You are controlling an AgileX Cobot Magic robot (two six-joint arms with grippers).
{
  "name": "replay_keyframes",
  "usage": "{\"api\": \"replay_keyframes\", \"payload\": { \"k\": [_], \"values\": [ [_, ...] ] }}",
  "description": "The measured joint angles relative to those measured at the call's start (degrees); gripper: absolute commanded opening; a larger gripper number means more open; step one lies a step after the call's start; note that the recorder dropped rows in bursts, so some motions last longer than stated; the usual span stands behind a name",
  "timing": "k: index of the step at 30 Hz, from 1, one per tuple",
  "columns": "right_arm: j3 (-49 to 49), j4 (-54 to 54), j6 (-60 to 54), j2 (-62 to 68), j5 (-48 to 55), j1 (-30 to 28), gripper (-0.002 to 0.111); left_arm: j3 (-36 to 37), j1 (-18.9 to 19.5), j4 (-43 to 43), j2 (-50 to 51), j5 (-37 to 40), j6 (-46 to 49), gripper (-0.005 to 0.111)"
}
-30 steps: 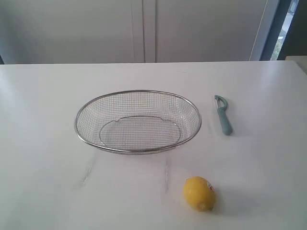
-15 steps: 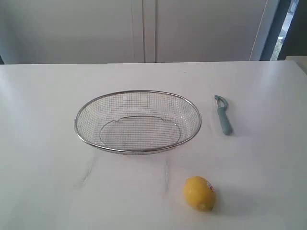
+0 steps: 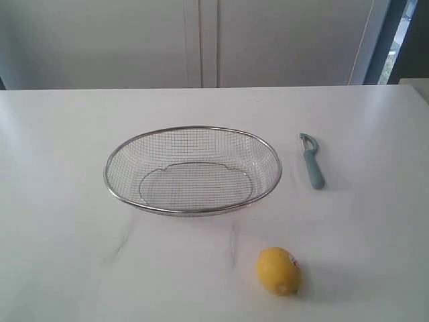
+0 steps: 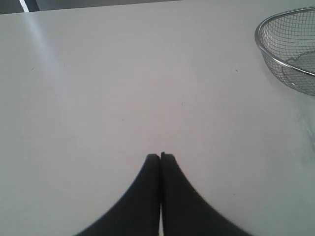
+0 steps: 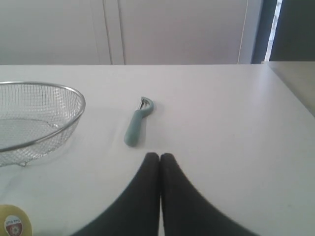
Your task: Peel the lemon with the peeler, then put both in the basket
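Both closed and empty: left gripper [image 4: 160,156]; right gripper [image 5: 160,156], peeler [image 5: 137,123] nearby ahead of it.

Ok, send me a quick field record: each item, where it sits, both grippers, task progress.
container: oval silver wire-mesh basket, empty, mid white table
tool: teal-handled metal peeler, lying flat right of basket, apart
fruit: small yellow stickered lemon, unpeeled, in front of basket, apart
left gripper: fingers shut, empty
right gripper: fingers shut, empty
progress: nothing grasped yet
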Motion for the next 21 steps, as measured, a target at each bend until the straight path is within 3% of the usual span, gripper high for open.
{"api": "replay_keyframes", "payload": {
  "k": [12, 21],
  "values": [
    [0.0, 0.0, 0.0, 0.0, -19.5, 0.0, 0.000, 0.0, 0.0, 0.0, 0.0, 0.0, 0.0, 0.000],
    [0.0, 0.0, 0.0, 0.0, -21.1, 0.0, 0.000, 0.0, 0.0, 0.0, 0.0, 0.0, 0.0, 0.000]
  ]
}}
